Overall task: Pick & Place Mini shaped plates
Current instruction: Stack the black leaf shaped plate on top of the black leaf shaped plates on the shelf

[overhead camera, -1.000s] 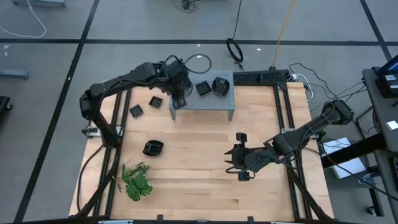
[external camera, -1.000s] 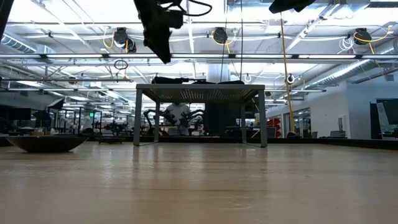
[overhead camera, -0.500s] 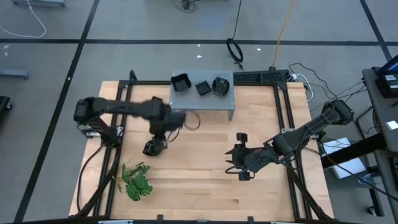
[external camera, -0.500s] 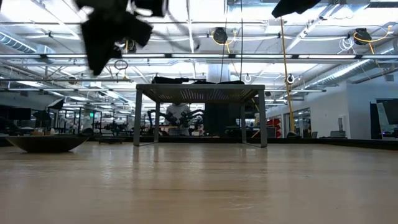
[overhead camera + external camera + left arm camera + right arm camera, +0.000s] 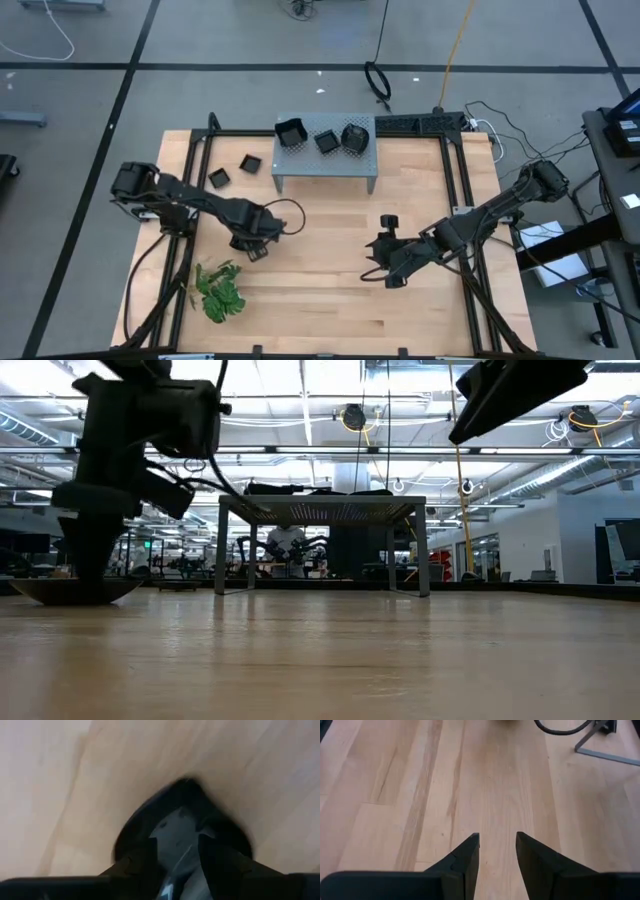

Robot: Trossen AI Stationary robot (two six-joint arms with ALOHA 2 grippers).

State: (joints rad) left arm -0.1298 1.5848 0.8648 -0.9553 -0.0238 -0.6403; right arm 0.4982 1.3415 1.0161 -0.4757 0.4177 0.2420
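Low view, nearest first: your bare wooden table (image 5: pixel 330 660) ran back to the left gripper (image 5: pixel 92 575), which stood straight down on a dark rounded plate (image 5: pixel 40 592) at the left edge of the picture. Left wrist view put that plate (image 5: pixel 175 815) right under the gripper, the two fingers (image 5: pixel 220 860) apart with one to either side of a glossy part of it; whether they pinched the rim, you could not tell from here.

High view showed the same spot: left gripper (image 5: pixel 252 243) low over the table's left half, covering the rounded plate, with the green leafy sprig (image 5: pixel 220 290) just beside it toward the near edge. Your right gripper (image 5: pixel 376 262) hung over the right half, well apart from every plate. Right wrist view gave its fingers (image 5: pixel 465 857) parted, nothing between them but bare wood.

Farther back, two small square plates (image 5: pixel 233 170) lay on the wood beside the left end of the grey perforated stand (image 5: pixel 325 160), apart from each other. On top of the stand sat three more plates (image 5: pixel 322 136) in a row: a larger square-walled one (image 5: pixel 290 131) at the left, a small square one in the middle, a rounded wavy-edged one (image 5: pixel 354 136) at the right. None touched another
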